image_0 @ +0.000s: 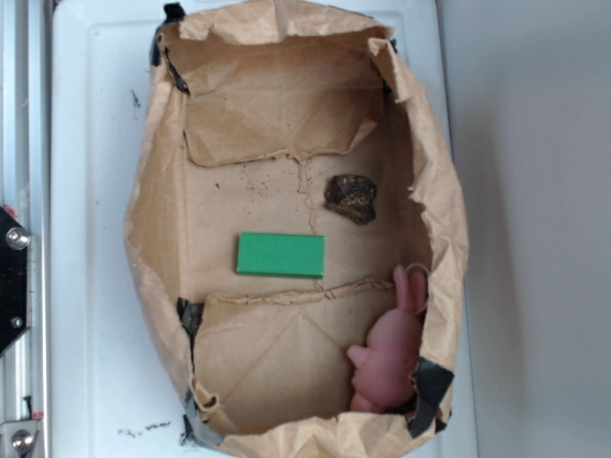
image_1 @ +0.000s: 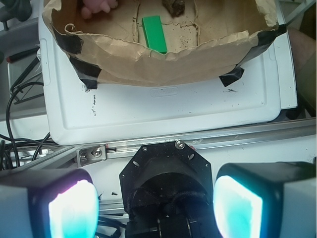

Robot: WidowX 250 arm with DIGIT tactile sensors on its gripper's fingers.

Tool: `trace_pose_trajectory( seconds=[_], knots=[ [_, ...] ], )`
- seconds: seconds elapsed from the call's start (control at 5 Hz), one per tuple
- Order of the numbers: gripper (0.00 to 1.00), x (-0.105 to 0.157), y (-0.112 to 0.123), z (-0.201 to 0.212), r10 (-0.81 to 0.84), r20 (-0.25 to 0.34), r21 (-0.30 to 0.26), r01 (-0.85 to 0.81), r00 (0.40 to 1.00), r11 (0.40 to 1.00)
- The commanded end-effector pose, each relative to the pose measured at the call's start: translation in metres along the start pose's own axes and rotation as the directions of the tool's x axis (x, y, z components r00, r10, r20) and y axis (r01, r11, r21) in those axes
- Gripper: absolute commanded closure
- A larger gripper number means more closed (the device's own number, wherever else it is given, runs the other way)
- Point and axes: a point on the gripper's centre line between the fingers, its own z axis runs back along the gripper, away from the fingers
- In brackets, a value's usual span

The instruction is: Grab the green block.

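One green block [image_0: 281,255] lies flat at center of paper bag [image_0: 153,239] | brown lump [image_0: 351,197] at 2 o'clock | gripper [image_1: 154,206] apart, empty, outside bag | likely stiff, light; pinch across short width

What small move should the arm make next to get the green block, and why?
Probably carry the open gripper forward over the paper bag's taped rim, toward the green block. The fingers are spread and hold nothing, well short of the bag, while the block lies flat and apart from the dark lump and pink rabbit.
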Motion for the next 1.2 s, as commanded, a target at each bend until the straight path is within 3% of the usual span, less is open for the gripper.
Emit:
trace_pose_trajectory(
  seconds=[0.0,0.2,0.4,0.8,1.0],
  knots=[
    [0.0,0.0,0.0,0.0,0.0,0.0,0.0,0.0,1.0,1.0],
    [0.0,0.049,0.003,-0.015,0.07,0.035,0.037,-0.071,0.997,0.997],
    [0.0,0.096,0.01,-0.026,0.086,0.049,0.028,-0.088,0.995,0.996],
    [0.0,0.149,0.031,-0.064,-0.119,0.08,-0.061,0.124,0.99,0.99],
    [0.0,0.166,0.032,-0.094,-0.229,0.186,-0.074,0.246,0.956,0.966]
  ],
)
